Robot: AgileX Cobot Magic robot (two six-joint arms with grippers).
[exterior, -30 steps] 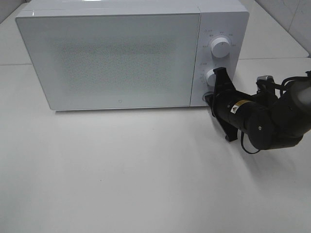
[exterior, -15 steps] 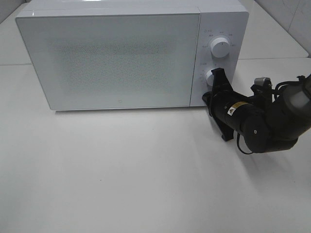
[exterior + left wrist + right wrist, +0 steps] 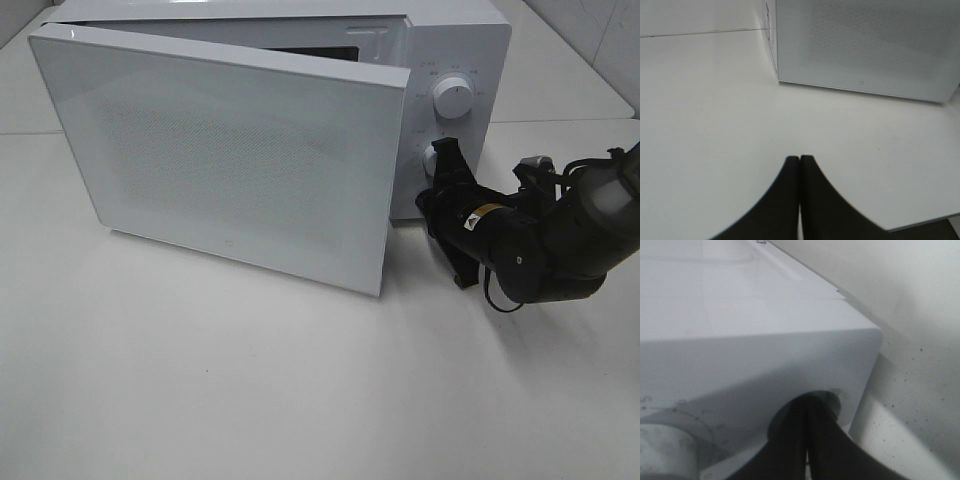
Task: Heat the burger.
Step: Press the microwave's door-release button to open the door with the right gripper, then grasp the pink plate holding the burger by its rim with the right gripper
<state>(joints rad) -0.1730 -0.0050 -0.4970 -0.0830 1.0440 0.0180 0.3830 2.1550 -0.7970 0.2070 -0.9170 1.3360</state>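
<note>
The burger is out of view. The white microwave stands at the back of the table, and its door hangs partly swung out, hinged at the left. A dark slit of the cavity shows above the door's top edge. My right gripper is shut, with its tips pressed into the round button recess at the bottom of the control panel; the right wrist view shows my right gripper there. My left gripper is shut on nothing, held back outside the head view.
Two white knobs sit on the control panel, the upper knob and the lower knob just above my right gripper. The open door's free edge juts out over the table close to the right arm.
The microwave door was closed in both earlier frames and has now sprung partly open toward the front. The right arm has pushed slightly in toward the panel.
</note>
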